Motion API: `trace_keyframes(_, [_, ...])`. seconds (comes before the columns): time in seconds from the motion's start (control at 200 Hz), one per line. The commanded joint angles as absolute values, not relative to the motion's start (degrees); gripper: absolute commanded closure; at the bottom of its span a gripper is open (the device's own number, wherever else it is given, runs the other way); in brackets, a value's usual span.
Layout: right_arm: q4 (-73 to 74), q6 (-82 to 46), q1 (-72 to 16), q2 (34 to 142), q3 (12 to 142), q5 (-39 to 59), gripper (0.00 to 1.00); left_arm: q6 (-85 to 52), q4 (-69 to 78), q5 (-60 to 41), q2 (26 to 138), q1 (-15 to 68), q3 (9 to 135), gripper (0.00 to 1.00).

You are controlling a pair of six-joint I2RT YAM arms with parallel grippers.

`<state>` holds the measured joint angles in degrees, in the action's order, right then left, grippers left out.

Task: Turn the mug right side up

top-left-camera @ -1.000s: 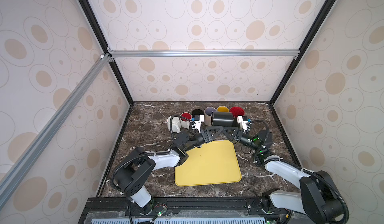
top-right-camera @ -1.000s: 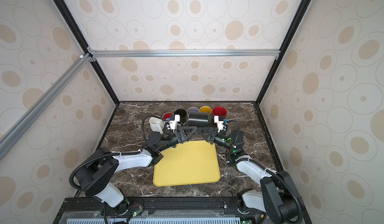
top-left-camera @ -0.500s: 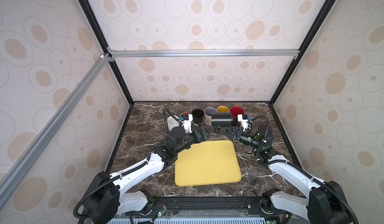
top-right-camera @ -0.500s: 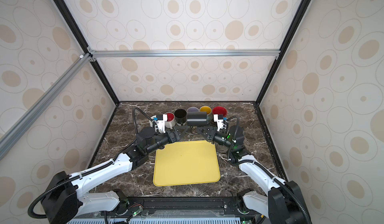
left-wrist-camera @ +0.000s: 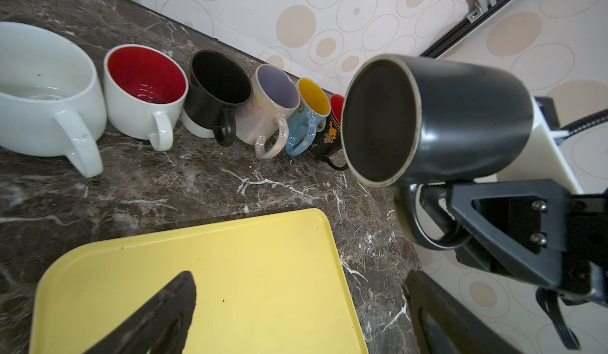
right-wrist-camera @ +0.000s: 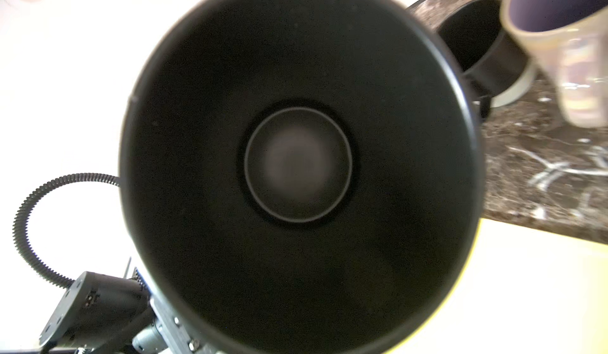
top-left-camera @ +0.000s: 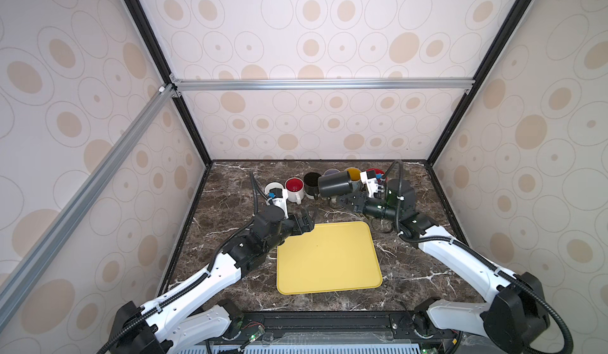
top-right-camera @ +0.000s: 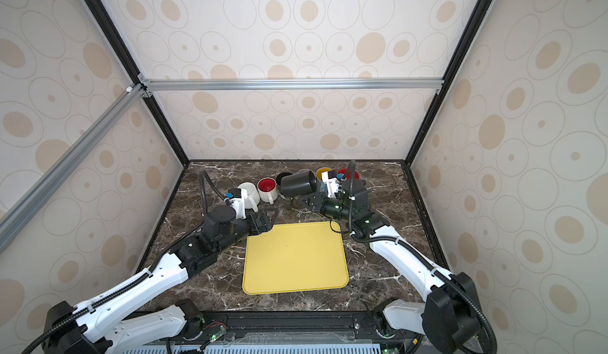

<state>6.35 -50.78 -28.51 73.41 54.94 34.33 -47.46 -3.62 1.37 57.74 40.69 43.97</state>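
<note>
Pale walls printed with beige ovals and rings close the cell in on three sides, framed by black posts and silver rails. Below them lies the dark, white-veined marble desk (top-left-camera: 411, 270).

Two white-and-black arms reach in from the near edge. The left arm (top-left-camera: 210, 276) stretches toward the middle, and the right arm (top-left-camera: 460, 257) reaches in from the near right toward the middle too. A yellow tray (top-left-camera: 327, 260) lies flat in the middle of the desk. The left jaws are spread wide over the tray's far left corner.

The dark grey mug (top-left-camera: 335, 184) is in the air on its side, beyond the tray's far edge and in front of the row of cups. Its base faces the left arm, and the right wrist camera looks straight into its mouth. The right jaws are pinching its handle (left-wrist-camera: 408, 224), which hangs underneath.

Along the far wall a row of upright cups stands close together:
- a white mug (left-wrist-camera: 42, 89)
- a red-lined white mug (left-wrist-camera: 144, 82)
- a black mug (left-wrist-camera: 217, 86)
- a pearly mug (left-wrist-camera: 273, 105)
- a blue mug (left-wrist-camera: 307, 118) with a yellow inside
- a flowered dark mug (left-wrist-camera: 329, 135), half hidden behind the held one
</note>
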Motion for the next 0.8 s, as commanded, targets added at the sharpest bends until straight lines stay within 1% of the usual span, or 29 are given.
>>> trace_keyframes(0.0, [3.3, -43.1, -33.0, 75.7, 61.9, 34.1, 1.0, -45.6, -9.8, 5.0, 55.9, 40.1, 43.7, 0.0])
trace_keyframes(0.165, [-2.8, -38.1, -38.0, 82.0, 71.2, 33.0, 1.0, -46.6, -18.2, 10.4, 54.5, 38.6, 45.6, 0.0])
trace_keyframes(0.35, [-14.1, -30.9, -44.1, 90.1, 83.2, 26.3, 1.0, -49.8, -27.7, 14.4, 50.5, 33.2, 46.8, 0.0])
trace_keyframes(0.5, [-20.0, -26.1, -47.7, 98.0, 91.5, 20.0, 1.0, -52.2, -32.1, 15.1, 46.7, 28.5, 45.9, 0.0])
trace_keyframes(0.59, [-23.1, -23.8, -48.4, 104.0, 97.6, 18.5, 1.0, -52.7, -33.9, 15.9, 44.0, 26.0, 45.6, 0.0])
trace_keyframes(0.685, [-25.6, -20.6, -49.5, 109.9, 103.4, 14.4, 1.0, -52.7, -33.6, 14.9, 41.3, 24.5, 44.8, 0.0])
trace_keyframes(0.795, [-28.5, -17.1, -51.1, 116.1, 111.0, 8.9, 1.0, -52.2, -33.5, 13.4, 40.8, 24.1, 44.3, 0.0])
